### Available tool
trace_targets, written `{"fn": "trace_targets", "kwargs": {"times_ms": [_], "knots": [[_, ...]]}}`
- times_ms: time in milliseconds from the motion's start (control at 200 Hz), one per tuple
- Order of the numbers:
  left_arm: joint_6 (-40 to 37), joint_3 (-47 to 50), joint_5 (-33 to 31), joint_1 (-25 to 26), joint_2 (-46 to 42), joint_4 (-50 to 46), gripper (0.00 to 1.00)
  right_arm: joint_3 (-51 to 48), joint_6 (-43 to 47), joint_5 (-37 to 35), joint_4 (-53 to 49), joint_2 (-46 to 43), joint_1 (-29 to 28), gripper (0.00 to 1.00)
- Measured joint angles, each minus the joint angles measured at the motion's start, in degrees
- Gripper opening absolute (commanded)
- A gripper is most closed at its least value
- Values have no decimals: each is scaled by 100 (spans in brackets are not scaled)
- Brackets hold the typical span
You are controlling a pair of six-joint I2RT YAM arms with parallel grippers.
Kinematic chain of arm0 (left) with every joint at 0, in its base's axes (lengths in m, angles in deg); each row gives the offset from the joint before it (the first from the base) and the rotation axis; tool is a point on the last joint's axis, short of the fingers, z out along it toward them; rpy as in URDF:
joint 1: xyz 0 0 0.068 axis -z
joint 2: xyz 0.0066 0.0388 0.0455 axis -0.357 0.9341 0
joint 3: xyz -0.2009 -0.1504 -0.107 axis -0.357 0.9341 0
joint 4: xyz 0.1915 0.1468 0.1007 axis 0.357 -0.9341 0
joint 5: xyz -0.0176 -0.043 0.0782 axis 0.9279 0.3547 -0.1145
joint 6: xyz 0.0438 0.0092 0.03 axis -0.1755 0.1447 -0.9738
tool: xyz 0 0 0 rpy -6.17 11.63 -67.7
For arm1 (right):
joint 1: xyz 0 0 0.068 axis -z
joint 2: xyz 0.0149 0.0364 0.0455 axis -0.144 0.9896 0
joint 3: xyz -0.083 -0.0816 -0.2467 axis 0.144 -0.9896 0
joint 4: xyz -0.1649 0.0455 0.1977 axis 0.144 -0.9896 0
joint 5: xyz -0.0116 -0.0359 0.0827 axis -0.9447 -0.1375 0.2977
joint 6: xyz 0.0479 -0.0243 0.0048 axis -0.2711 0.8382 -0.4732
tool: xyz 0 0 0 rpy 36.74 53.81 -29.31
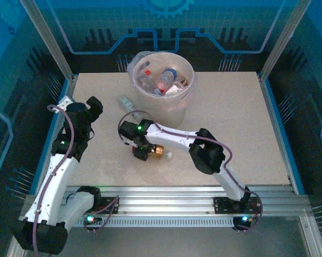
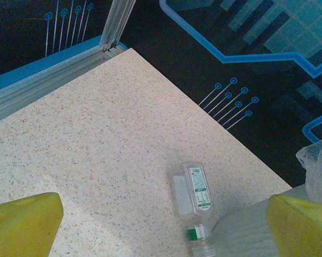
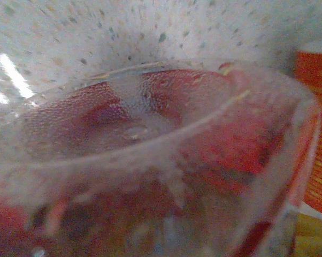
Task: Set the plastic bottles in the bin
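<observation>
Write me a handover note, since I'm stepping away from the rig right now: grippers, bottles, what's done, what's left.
Left gripper: open, empty, over the left side of the table.
Right gripper: down at the red-labelled bottle lying near the middle; a firm grip cannot be confirmed.
Bin: far centre, with several bottles inside.
Left to do: the red-labelled bottle, then the green-labelled bottle lying just left of the bin.
</observation>
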Motion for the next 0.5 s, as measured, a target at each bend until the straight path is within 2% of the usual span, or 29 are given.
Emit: {"fn": "trace_targets", "kwargs": {"times_ms": [300,500], "knots": [[-2,0,17,0,59,-4,99,573,-144,264,205,-1919,103,43],[-7,0,118,-7,131,-2,99,1329,-487,955,579,-2638,848,44]]}}
